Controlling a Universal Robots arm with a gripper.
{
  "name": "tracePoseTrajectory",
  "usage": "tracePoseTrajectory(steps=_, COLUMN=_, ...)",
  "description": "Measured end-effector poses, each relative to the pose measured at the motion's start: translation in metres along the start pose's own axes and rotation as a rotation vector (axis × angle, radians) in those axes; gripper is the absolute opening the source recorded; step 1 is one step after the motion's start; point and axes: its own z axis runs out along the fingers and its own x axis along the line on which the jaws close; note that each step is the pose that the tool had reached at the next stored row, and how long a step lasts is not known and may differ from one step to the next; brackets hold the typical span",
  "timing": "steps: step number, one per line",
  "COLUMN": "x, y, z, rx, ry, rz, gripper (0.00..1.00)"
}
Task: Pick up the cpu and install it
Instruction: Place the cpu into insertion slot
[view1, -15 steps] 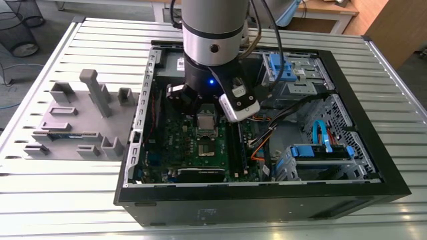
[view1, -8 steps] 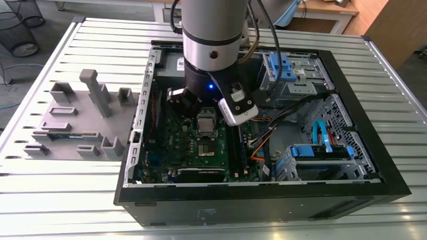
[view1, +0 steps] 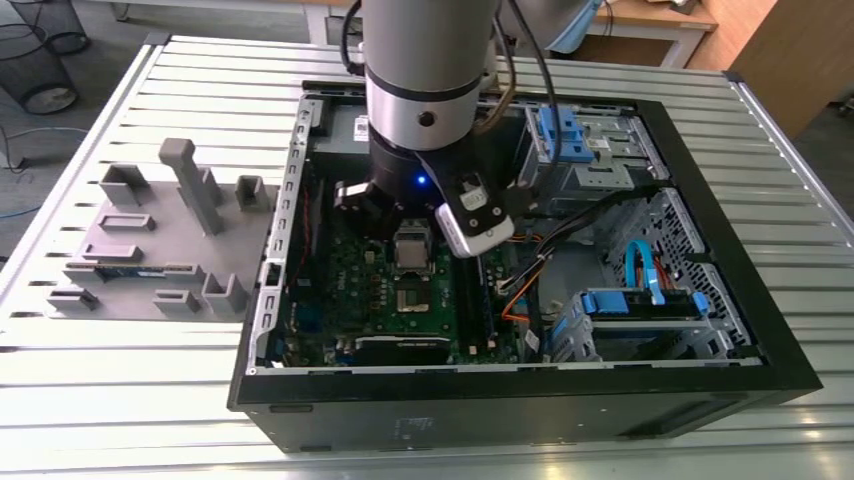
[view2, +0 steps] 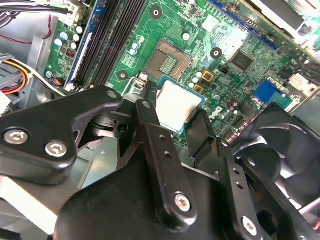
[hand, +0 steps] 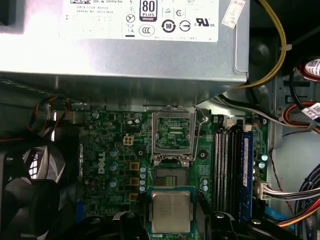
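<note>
Hovering over the motherboard (view2: 165, 25) inside the opened computer case (view1: 534, 400), my pincer (view2: 176, 119) is clenched on the cpu (view2: 177, 102), gripping it by two opposite edges just beside the socket (view2: 167, 61). By my judgement the pickup is done. The install is not, since the socket lies bare.
</note>
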Motion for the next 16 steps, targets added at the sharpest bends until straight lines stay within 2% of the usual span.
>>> tracePoseTrajectory(steps=10, x=0.0004, y=-0.0002, z=0.0083, rx=0.0, ry=0.0, rz=0.0, gripper=0.47)
tracePoseTrajectory(steps=16, x=0.0022, y=-0.0003, z=0.0155, rx=0.0007, ry=0.0, rz=0.001, gripper=0.47)
